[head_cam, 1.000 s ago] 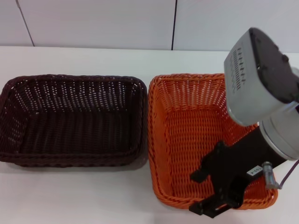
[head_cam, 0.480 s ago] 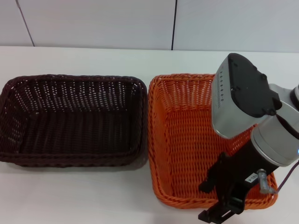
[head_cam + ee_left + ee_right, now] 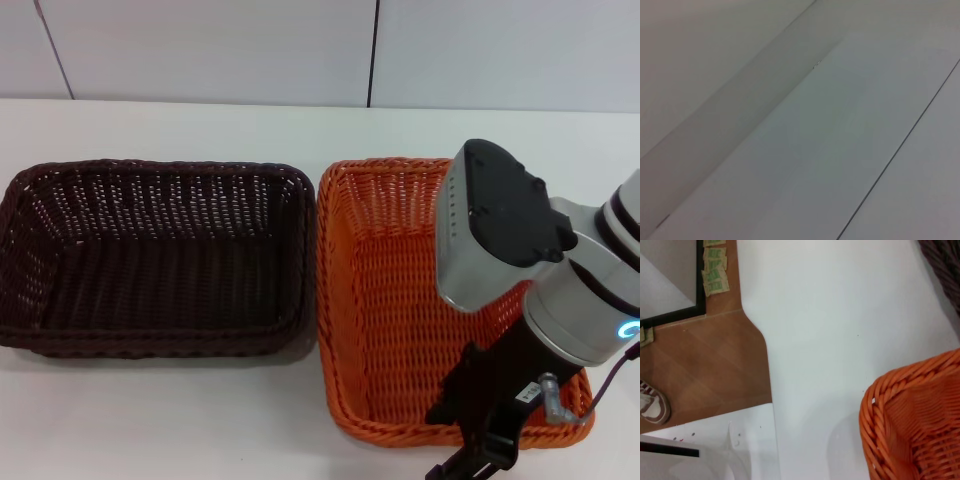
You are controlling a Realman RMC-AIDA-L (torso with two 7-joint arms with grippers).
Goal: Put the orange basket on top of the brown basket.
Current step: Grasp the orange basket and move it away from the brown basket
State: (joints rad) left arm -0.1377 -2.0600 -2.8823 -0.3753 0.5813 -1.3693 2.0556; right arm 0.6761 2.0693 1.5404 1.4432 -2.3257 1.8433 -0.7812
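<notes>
Head view: the orange basket (image 3: 400, 300) and the brown basket (image 3: 155, 255) stand side by side on the white table (image 3: 200, 420), nearly touching, both upright and open upward.
Orange basket position: on the robot's right half of the table, resting on the tabletop, not on the brown basket.
Brown basket position: on the robot's left half, resting on the tabletop; its inside shows no contents.
Right arm: reaches in from the right over the orange basket's near right corner; its grey wrist housing hides part of that basket's floor and right wall.
Right gripper (image 3: 478, 455): black, low at the orange basket's near rim, partly cut off by the picture edge; its claw is partly open.
Right wrist view: shows a corner of the orange basket's braided rim (image 3: 910, 425), bare white tabletop beside it, and a sliver of the brown basket (image 3: 942, 262) at the picture edge.
Seen only in the right wrist view: the table's edge, brown floor (image 3: 700, 365) beyond it and a shoe (image 3: 652, 402) on that floor.
Left wrist view: only pale flat panels with a thin dark seam; neither basket appears.
Left gripper: appears in none of the views.
</notes>
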